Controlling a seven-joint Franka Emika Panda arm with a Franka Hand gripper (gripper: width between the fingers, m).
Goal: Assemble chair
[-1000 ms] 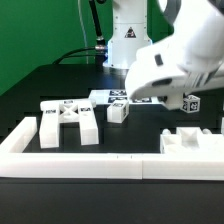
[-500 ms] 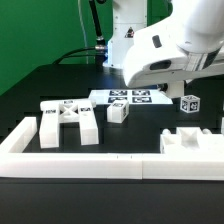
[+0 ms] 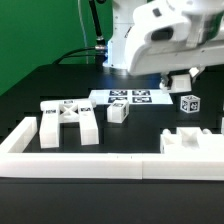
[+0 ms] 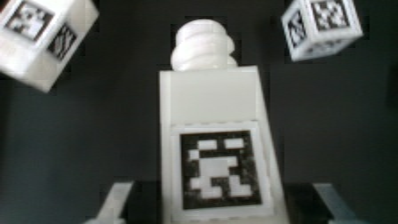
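Observation:
In the wrist view my gripper (image 4: 221, 205) is shut on a white chair leg (image 4: 214, 110). The leg is a long block with a square tag near the jaws and a ridged round peg at its far end. One finger (image 4: 119, 200) shows on each side of it. In the exterior view the gripper (image 3: 181, 82) hangs above the table at the right, over a tagged white block (image 3: 190, 102). Two tagged white blocks (image 4: 45, 40) (image 4: 324, 27) lie below the leg in the wrist view. A cross-braced chair frame (image 3: 70, 122) lies at the exterior view's left.
The marker board (image 3: 127, 98) lies flat mid-table, with a small white block (image 3: 118, 112) in front of it. A notched white part (image 3: 190, 143) sits at the right. A long white border wall (image 3: 100, 165) runs along the front.
The arm has risen and moved toward the exterior view's right. It now uncovers the marker board and the tagged block.

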